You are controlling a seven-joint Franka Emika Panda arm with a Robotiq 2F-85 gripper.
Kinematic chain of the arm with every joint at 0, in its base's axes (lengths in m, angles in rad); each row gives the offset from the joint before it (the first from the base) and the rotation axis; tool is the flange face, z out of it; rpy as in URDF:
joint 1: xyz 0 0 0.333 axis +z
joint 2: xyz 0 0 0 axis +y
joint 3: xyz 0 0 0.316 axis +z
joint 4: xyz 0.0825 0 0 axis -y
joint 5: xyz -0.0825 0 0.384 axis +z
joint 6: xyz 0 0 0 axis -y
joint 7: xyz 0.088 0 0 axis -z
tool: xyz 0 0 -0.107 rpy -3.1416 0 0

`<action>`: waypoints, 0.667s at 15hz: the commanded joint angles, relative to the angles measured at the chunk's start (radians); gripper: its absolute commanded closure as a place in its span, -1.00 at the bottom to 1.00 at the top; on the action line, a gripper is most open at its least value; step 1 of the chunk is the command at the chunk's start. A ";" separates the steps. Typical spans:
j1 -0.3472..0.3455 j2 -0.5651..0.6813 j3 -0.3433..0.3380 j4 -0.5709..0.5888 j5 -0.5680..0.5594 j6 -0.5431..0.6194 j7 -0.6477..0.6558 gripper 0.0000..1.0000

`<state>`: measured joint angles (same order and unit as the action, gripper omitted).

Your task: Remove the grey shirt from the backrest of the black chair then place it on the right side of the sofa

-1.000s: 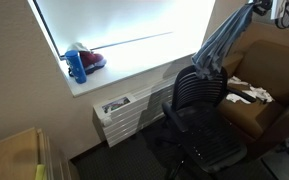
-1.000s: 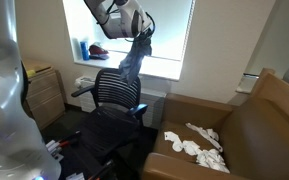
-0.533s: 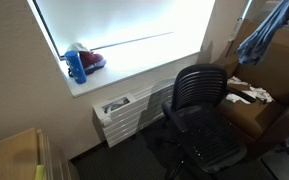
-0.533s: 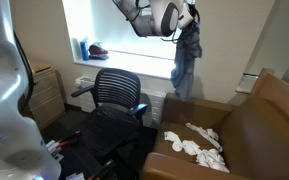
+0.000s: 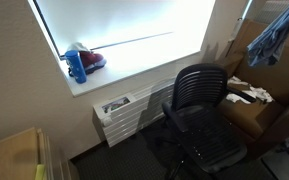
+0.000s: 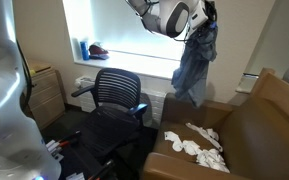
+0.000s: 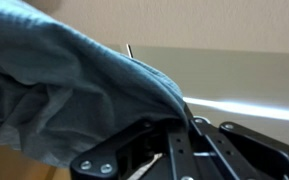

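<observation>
Filling one side of the room in both exterior views, a brown leather sofa [image 6: 256, 118] [image 5: 272, 108] stands beside a black mesh office chair [image 6: 114, 95] [image 5: 198, 100] on a wheeled base, which has its back to the bright window. A crumpled grey fabric shirt [image 6: 196, 62] [image 5: 274, 40] hangs in the air, clear of the chair and above the sofa end nearest it, its lower hem close over the sofa's armrest. It dangles from the robot's gripper [image 6: 205, 11], held high near the top of the window. In the wrist view the shirt [image 7: 64, 90] drapes over the black linkages, hiding the fingers, which are closed on the cloth. A heap of white crumpled cloths [image 6: 196, 143] [image 5: 250, 95] lies on the sofa seat. A blue plastic bottle [image 5: 77, 66] [image 6: 81, 48] stands upright on the windowsill.
</observation>
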<state>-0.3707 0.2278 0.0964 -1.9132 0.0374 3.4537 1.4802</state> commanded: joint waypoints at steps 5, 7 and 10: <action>0.301 0.373 -0.525 0.365 0.494 0.005 -0.220 0.97; 0.463 0.423 -0.683 0.321 0.632 -0.062 -0.262 0.97; 0.575 0.494 -0.784 0.345 0.658 -0.315 -0.175 0.97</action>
<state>0.1142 0.6626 -0.6007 -1.6123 0.6595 3.3136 1.2517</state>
